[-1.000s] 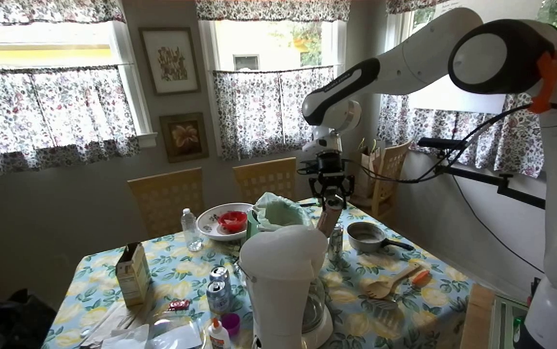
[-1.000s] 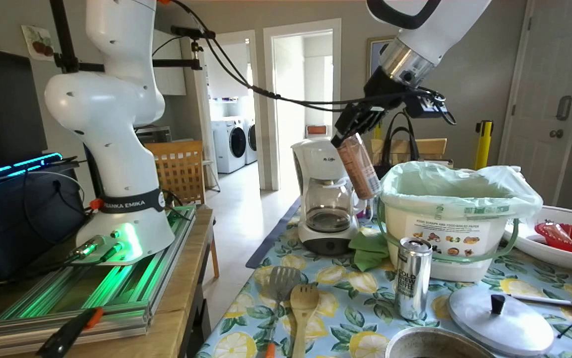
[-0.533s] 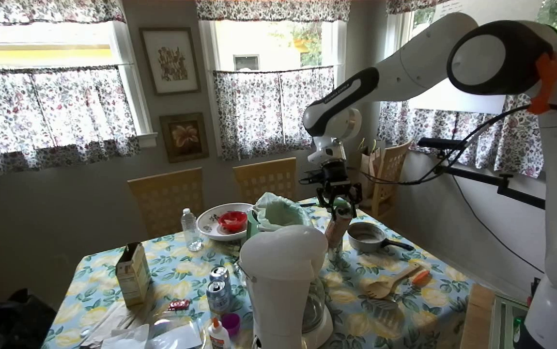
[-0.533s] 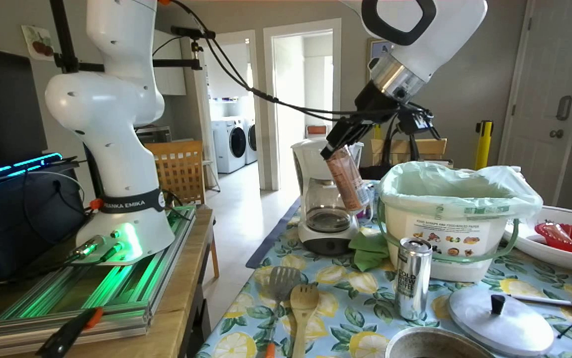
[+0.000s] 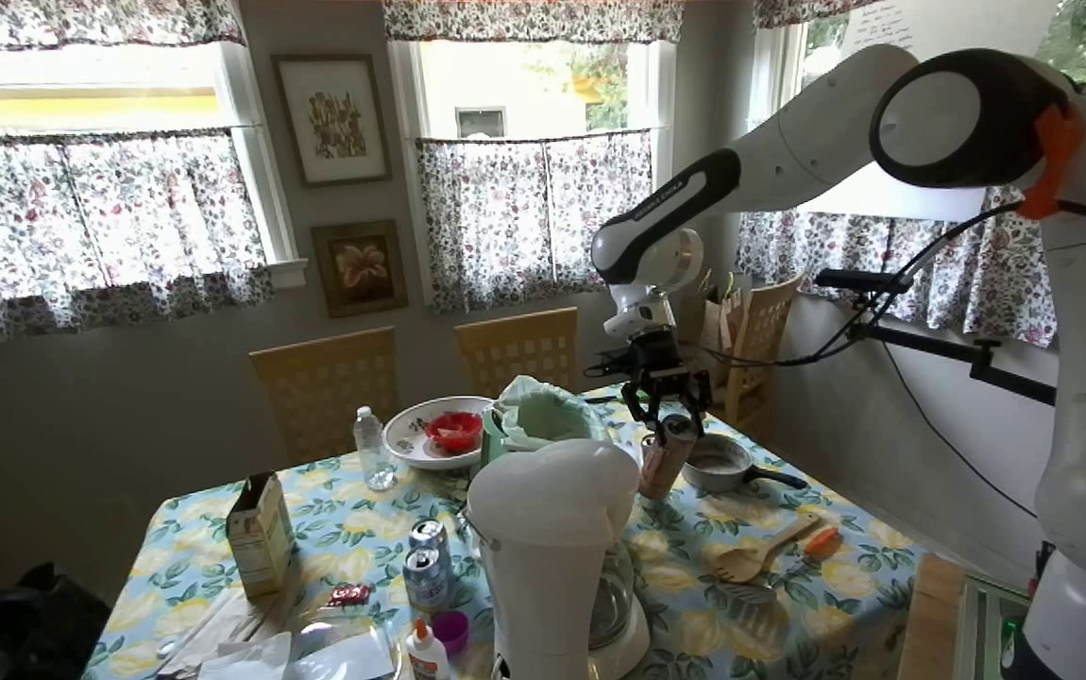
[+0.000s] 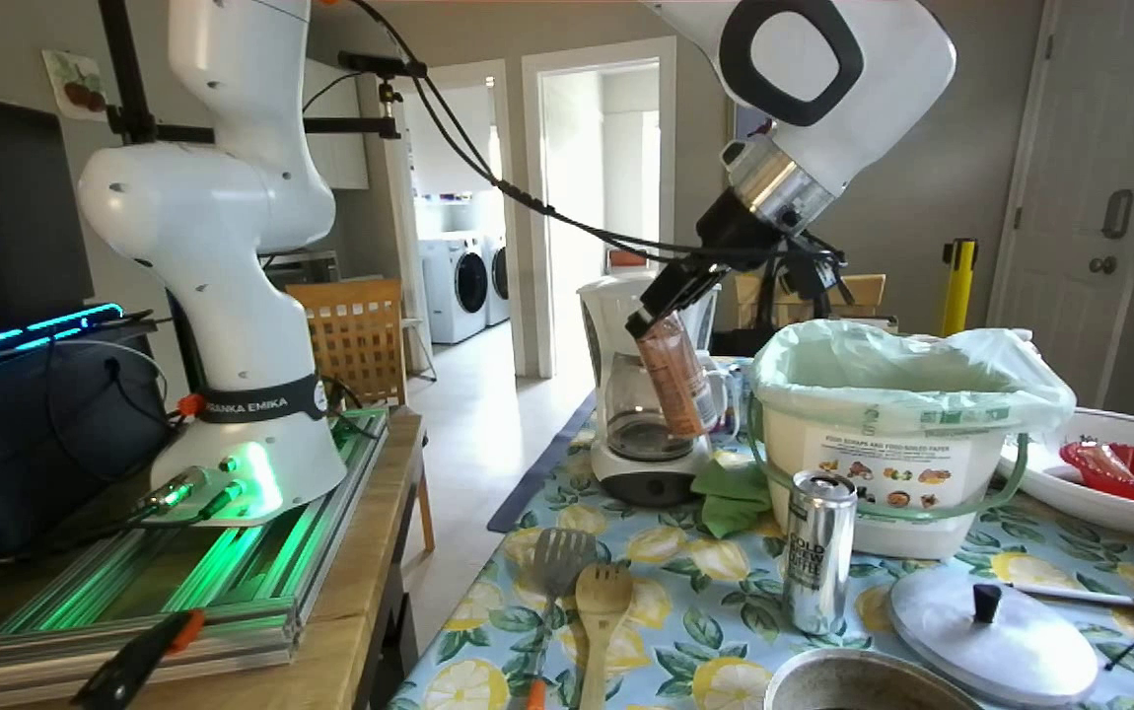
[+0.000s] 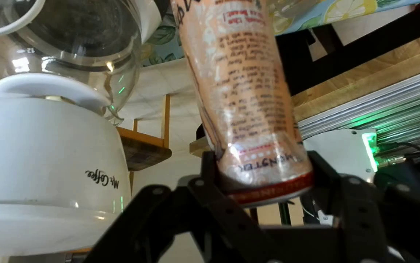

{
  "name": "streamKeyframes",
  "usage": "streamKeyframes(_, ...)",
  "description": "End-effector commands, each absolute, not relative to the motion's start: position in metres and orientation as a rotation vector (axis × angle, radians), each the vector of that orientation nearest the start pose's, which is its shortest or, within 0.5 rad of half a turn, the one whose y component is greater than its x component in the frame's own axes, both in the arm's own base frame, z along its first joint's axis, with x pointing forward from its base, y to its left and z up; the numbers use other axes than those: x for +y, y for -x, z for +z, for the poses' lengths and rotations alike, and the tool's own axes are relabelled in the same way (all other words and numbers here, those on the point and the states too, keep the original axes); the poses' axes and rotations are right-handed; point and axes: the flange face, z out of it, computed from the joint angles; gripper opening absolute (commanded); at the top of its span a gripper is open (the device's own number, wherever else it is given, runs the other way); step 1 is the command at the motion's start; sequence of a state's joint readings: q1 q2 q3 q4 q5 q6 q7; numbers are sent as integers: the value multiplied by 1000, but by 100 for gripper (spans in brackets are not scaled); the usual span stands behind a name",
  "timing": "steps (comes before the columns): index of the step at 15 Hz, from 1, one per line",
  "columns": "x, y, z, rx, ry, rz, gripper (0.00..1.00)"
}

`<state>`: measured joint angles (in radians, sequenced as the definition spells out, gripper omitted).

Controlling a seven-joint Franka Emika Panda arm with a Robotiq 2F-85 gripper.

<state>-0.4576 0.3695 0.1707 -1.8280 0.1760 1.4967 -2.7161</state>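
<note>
Fingers [image 7: 208, 170] closed partway, clamping orange can [image 7: 246, 91] between them by its red-rimmed end; far end slants down below fingers. White coffee maker [image 7: 45, 146] left of fingers in wrist view. Lined bin [image 6: 883, 463] and upright silver can [image 6: 818, 562] lower than fingers, on table [image 6: 695, 611].

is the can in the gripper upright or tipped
Tipped at a slant: in both exterior views the can leans off vertical, its upper end clamped in the gripper.
</note>
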Motion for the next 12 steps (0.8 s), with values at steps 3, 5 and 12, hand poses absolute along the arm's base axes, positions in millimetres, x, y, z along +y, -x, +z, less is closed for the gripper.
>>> streamKeyframes(3, -165, -526, 302, -2309, 968, -203, 37)
streamKeyframes(5, -172, -529, 297, -2329, 1035, -188, 37)
streamKeyframes(12, -170, -536, 281, -2352, 979, -184, 37)
